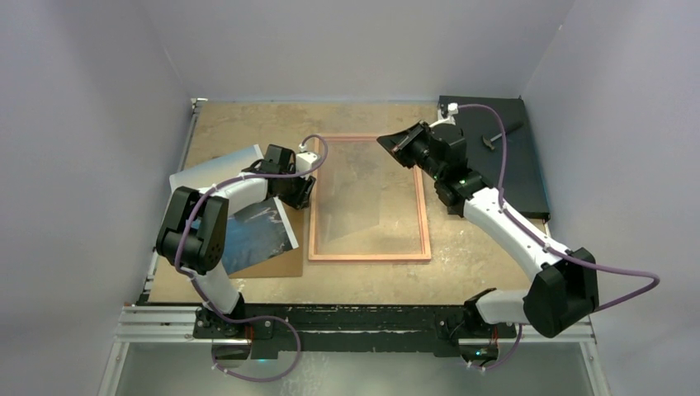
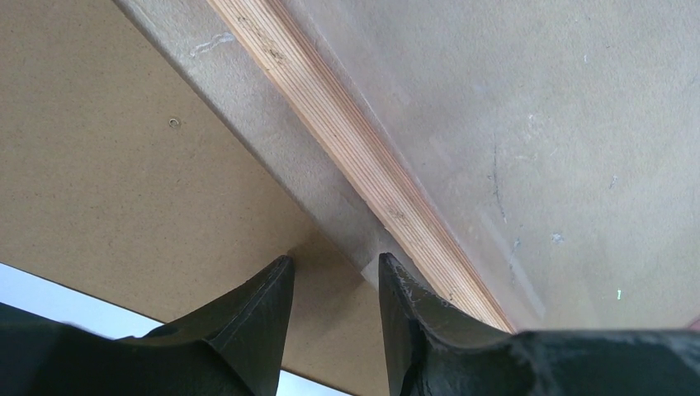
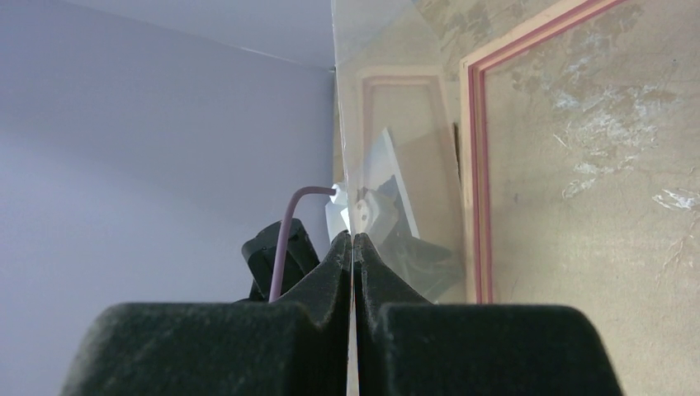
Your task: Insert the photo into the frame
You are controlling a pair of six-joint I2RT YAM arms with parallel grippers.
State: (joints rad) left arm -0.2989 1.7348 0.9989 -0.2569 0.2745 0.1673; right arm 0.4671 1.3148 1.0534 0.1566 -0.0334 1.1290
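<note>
The frame (image 1: 369,257) lies flat mid-table, its pink-orange rim (image 3: 477,165) showing in both wrist views. My right gripper (image 1: 398,142) is shut on the edge of the clear pane (image 1: 363,198); the thin sheet (image 3: 388,124) rises on edge from between the pressed jaws of the right gripper (image 3: 353,239). The photo (image 1: 256,231), blue with a white border, lies left of the frame, partly under my left arm. My left gripper (image 1: 307,194) hovers beside the frame's left rim (image 2: 347,140). The left gripper (image 2: 334,264) is open, and only board surface shows between its fingers.
A brown backing board (image 1: 281,262) sticks out from under the photo, and its right edge is below my left fingers. A black board (image 1: 516,181) with a small tool (image 1: 499,136) on it sits at the back right. Walls close in the left, right and back.
</note>
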